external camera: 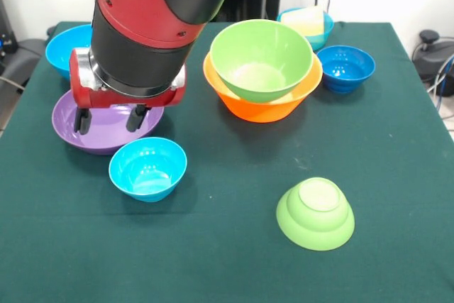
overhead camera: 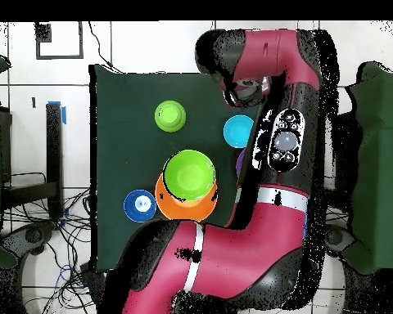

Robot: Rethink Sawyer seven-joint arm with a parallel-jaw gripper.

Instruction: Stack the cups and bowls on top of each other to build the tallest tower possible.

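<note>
My gripper (external camera: 110, 118) hangs open and empty high above the table, nearer the front than the large purple bowl (external camera: 106, 140), its two black fingers (external camera: 84, 120) apart. A small light blue bowl (external camera: 147, 168) stands right in front of the purple one. The large lime green bowl (external camera: 261, 58) sits tilted inside the large orange bowl (external camera: 266, 108). A small lime green bowl (external camera: 315, 213) lies upside down in front. A small dark blue bowl (external camera: 345, 67) stands at the right. At the back, a pale yellow cup (external camera: 306, 19) rests in another light blue bowl (external camera: 323, 33). The orange cup is out of view.
A large blue bowl (external camera: 65, 49) stands at the back left, partly behind my arm. In the overhead view my arm (overhead camera: 273, 139) covers the gripper and most of the purple bowl (overhead camera: 241, 159). The table's green cloth (external camera: 213, 260) ends at the right edge.
</note>
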